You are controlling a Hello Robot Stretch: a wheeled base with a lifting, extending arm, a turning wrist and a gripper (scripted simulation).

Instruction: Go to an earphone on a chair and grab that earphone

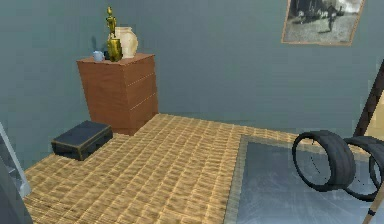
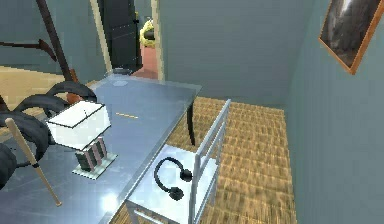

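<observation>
Bare floor (image 2: 255, 150) lies right of the chair (image 2: 195, 195), whose back fences the seat there. At its left the table (image 2: 150, 105) crowds it, bearing a lamp (image 2: 80, 125) and tyres (image 2: 40, 110).

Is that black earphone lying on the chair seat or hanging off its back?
Lying on the seat: the earphone rests flat on the chair, band and both cups down, apart from the backrest.
</observation>
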